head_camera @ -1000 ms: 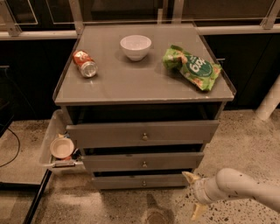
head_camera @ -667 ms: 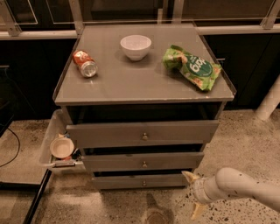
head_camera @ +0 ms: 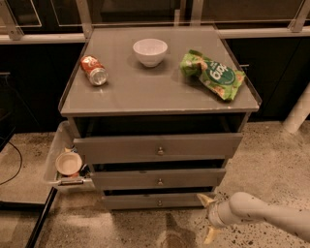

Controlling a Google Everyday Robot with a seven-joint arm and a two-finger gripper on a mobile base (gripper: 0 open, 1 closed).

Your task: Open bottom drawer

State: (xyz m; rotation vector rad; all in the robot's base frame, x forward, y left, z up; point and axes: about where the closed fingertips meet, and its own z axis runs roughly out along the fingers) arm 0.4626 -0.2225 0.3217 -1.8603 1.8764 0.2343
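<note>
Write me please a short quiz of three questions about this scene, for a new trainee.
1. True or false: the gripper is low at the right, near the right end of the bottom drawer.
2. What lies left of the white bowl? A) an apple B) a red can C) a sponge
3. Fill in: the fingers are ___.
Key: 1 true; 2 B; 3 open.

This looks like an office snack corner: a grey cabinet (head_camera: 145,92) of 3 drawers stands on a speckled stone floor (head_camera: 271,164) with dark glass-fronted units (head_camera: 43,14) behind. A soda can (head_camera: 94,70), a white bowl (head_camera: 150,51) and a chip bag (head_camera: 213,73) sit on top. The gripper (head_camera: 203,219) hangs low by the cabinet's front corner, fingers spread.
</note>
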